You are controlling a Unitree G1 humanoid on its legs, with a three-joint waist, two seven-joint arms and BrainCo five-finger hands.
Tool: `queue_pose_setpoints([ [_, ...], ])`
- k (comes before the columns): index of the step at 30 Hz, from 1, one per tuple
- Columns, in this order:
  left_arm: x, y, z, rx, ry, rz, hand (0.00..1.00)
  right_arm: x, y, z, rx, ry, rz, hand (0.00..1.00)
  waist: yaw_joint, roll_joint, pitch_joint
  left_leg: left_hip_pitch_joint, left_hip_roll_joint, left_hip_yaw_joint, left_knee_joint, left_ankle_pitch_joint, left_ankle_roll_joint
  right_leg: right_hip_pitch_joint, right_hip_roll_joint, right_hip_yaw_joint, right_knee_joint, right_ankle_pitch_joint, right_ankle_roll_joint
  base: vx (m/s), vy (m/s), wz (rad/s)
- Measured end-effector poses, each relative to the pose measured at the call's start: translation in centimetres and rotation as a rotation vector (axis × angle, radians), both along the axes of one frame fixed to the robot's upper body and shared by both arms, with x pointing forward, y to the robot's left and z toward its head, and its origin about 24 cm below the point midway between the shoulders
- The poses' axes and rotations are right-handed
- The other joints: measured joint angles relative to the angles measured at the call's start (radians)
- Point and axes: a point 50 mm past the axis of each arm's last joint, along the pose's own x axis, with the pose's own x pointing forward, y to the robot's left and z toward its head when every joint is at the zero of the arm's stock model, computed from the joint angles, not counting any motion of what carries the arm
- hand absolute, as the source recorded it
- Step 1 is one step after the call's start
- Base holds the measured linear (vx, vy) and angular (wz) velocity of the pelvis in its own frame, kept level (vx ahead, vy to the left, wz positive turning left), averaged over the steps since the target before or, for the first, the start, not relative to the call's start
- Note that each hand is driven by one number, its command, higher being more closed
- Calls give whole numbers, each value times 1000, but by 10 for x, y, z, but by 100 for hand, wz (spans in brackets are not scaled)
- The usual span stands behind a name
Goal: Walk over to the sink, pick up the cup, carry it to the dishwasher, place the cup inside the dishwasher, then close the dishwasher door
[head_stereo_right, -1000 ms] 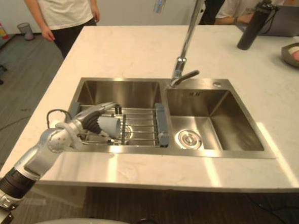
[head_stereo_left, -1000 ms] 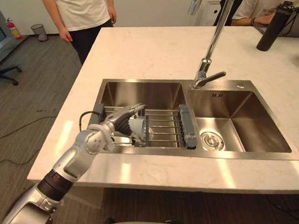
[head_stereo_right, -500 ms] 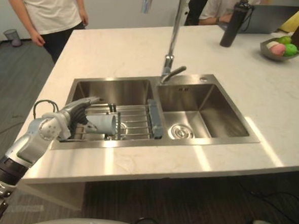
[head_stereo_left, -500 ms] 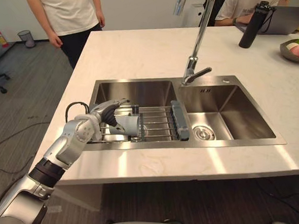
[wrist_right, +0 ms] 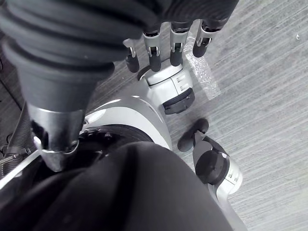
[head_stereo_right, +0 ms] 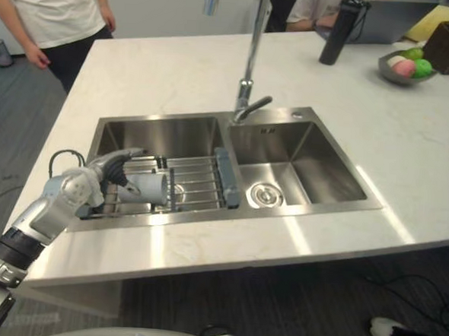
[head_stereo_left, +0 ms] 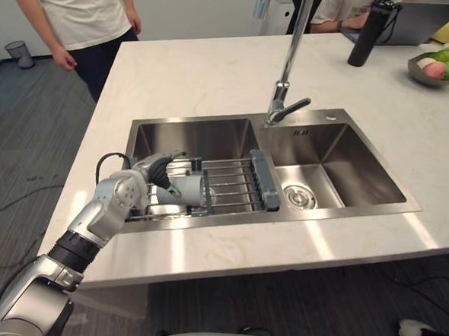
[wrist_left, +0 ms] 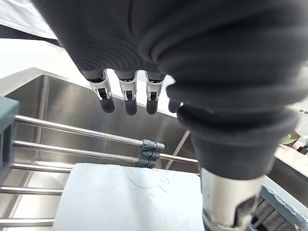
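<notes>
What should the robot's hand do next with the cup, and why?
Probably curl the left hand round the cup: it lies on its side on the sink rack, and the left wrist view shows the fingers straight above it, not yet gripping.

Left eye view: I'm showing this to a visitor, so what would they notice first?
The robot's left hand reaches into the left basin of the sink, open over a pale cup lying on its side on a wire rack. Next, the tall faucet between the basins, and a person at the far left corner of the counter.
</notes>
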Motion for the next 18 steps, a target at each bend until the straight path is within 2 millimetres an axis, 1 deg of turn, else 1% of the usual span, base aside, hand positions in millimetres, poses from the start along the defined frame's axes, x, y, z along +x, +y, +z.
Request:
queue_pose_setpoints([
  [5,2,0,-7,1,29,11,0,0,2,0,4,2,16,0,-7,-2,1,-1,-2,1,0,-2,3,-4,-3,6,-1,0,0,-8,2,-3],
  [14,1,-1,-23,52,79,17,0,0,1,0,0,-5,10,0,-9,-2,2,-4,-3,3,0,-11,-1,-4,-3,6,-9,-1,2,17,-2,0],
  [18,1,4,-34,62,122,48,0,2,1,0,-1,-10,7,0,-13,-1,3,-4,-3,8,0,-14,-4,-5,0,11,-13,-2,3,32,-8,-4],
])
